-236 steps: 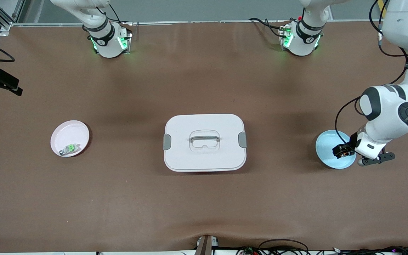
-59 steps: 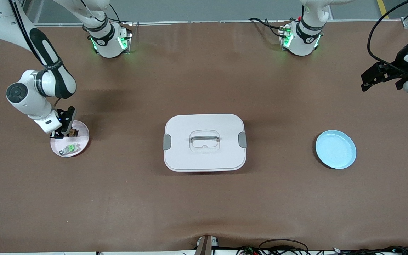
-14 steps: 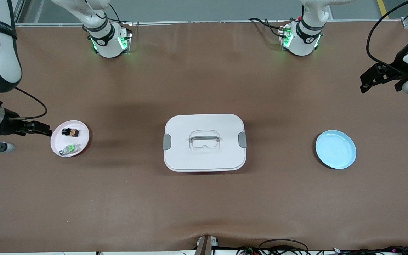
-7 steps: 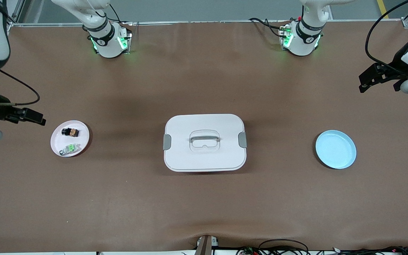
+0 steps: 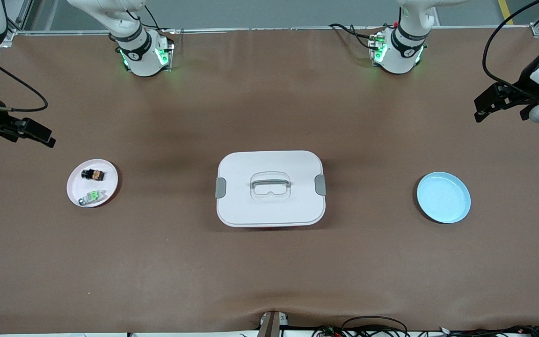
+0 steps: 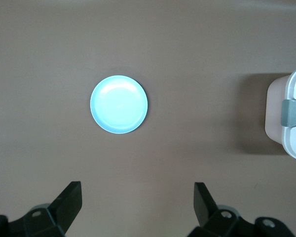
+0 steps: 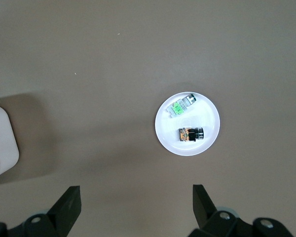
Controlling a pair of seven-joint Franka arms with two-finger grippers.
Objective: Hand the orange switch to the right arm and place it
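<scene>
The orange switch (image 5: 93, 174), a tiny black block with an orange middle, lies in the pale pink dish (image 5: 106, 174) toward the right arm's end of the table. It also shows in the right wrist view (image 7: 190, 134). A grey-white switch with a green middle (image 5: 92, 196) lies in the same dish, nearer the front camera. My right gripper (image 5: 40, 136) is open and empty, raised near the table edge beside the dish; in its wrist view (image 7: 134, 205) nothing is between the fingers. My left gripper (image 5: 484, 106) is open and empty, raised at the left arm's end.
A white lidded box with a handle and grey clips (image 5: 270, 188) sits mid-table. An empty light blue dish (image 5: 443, 197) lies toward the left arm's end, seen in the left wrist view (image 6: 119, 104). The two arm bases (image 5: 144, 54) (image 5: 396, 51) stand along the table's top edge.
The left gripper took the orange switch from the blue dish; the right gripper set it in the pink dish, let go, and has risen away toward the table edge. The left arm has risen too.
</scene>
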